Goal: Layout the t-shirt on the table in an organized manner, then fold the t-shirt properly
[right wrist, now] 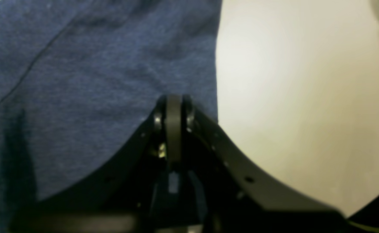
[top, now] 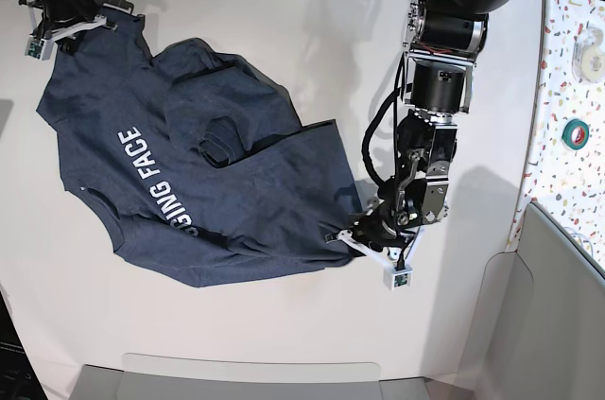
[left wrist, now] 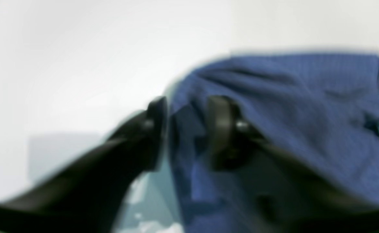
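The t-shirt (top: pixel 189 173) sprawls rumpled over the tabletop (top: pixel 312 41). Left jaws (left wrist: pixel 184 129), at its 4 o'clock corner, stand parted around a fold; right jaws (right wrist: pixel 173 110), at 11 o'clock, pinch cloth.

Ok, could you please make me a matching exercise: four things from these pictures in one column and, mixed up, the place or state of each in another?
Things:
1. left hand
2. right hand
3. t-shirt
4. green tape roll

Place or state:
a. on the speckled surface at the side
b. shut on a far corner of the shirt
c. jaws apart, cloth between them
d. rumpled on the white table, lettering up

Pairs: 1-c, 2-b, 3-d, 4-a
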You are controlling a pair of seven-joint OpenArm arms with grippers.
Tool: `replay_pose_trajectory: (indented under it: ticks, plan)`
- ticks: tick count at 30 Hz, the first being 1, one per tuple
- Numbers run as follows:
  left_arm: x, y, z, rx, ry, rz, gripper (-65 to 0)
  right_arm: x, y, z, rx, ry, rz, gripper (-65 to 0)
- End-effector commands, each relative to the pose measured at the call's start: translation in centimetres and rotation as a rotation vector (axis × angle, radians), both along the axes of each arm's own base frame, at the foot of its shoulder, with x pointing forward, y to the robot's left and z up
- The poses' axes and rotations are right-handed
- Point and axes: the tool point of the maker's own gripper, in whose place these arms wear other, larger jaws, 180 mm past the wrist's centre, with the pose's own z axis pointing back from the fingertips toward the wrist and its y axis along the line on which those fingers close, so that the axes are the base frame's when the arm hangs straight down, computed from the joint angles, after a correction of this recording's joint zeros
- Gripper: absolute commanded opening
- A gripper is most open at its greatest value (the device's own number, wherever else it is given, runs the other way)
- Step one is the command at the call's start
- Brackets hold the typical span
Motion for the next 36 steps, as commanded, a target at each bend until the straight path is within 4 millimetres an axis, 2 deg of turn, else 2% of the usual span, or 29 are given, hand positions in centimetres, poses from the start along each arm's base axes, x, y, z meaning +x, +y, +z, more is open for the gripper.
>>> replay_pose_trajectory:
  ticks: [1, 4, 6, 7, 9, 12, 15, 19, 21, 24, 26, 28, 32, 34, 36]
  plan:
    - [2.0, 0.3, 4.7, -0.019, -0.116, 0.022, -32.7, 1.1, -0.5, 2.0, -0.041, -0.064, 0.009, -65.0]
    - [0.8, 0.8, 6.4, -0.046, -0.146, 0.045, -30.0, 2.0, -0.4, 3.6, -0.068, -0.104, 0.023, -65.0]
    - [0.1, 0.5, 8.5, -0.052, -0.186, 0.021, -30.0, 3.1, -0.4, 5.2, -0.091, -0.148, 0.031, -65.0]
    - [-0.3, 0.3, 10.2, -0.055, -0.219, 0.005, -30.0, 3.6, -0.5, 5.9, -0.104, -0.166, 0.036, -65.0]
    - [-1.4, -0.2, 12.3, -0.055, -0.248, -0.027, -30.0, 4.4, -0.8, 7.2, -0.131, -0.196, 0.047, -60.0]
    - [-4.0, -0.8, 13.8, -0.052, -0.253, -0.075, -30.0, 6.0, -2.5, 9.7, -0.215, -0.227, 0.089, -48.7]
    - [-6.3, -1.3, 13.3, -0.052, -0.238, -0.099, -30.0, 7.8, -4.9, 13.2, -0.357, -0.238, 0.159, -41.0]
    - [-8.8, -0.4, 11.5, -0.025, -0.205, -0.100, -30.0, 9.7, -7.9, 18.2, -0.608, -0.211, 0.246, -40.3]
    - [-9.7, 0.0, 10.3, -0.014, -0.178, -0.099, -30.0, 11.1, -7.6, 19.9, -0.741, -0.196, 0.360, -40.3]
    - [-10.6, 0.4, 9.0, -0.002, -0.147, -0.098, -30.0, 13.0, -7.0, 19.9, -0.926, -0.117, 0.550, -40.3]
    - [-11.3, 0.5, 8.5, 0.002, -0.133, -0.098, -30.0, 14.0, -6.7, 18.0, -1.040, -0.032, 0.688, -40.3]
    - [-11.9, 1.1, 8.3, 0.022, -0.132, -0.099, -30.0, 14.6, -6.3, 15.0, -1.143, 0.059, 0.843, -40.3]
    - [-13.3, 2.4, 7.6, 0.068, -0.117, -0.102, -30.0, 13.7, -7.0, 9.3, -1.228, 0.196, 1.070, -40.1]
    - [-13.9, 2.8, 6.9, 0.079, -0.101, -0.102, -30.0, 12.9, -7.4, 7.3, -1.207, 0.218, 1.140, -40.1]
    - [-14.4, 3.0, 6.3, 0.081, -0.084, -0.099, -30.0, 12.5, -7.8, 6.5, -1.174, 0.208, 1.170, -40.0]
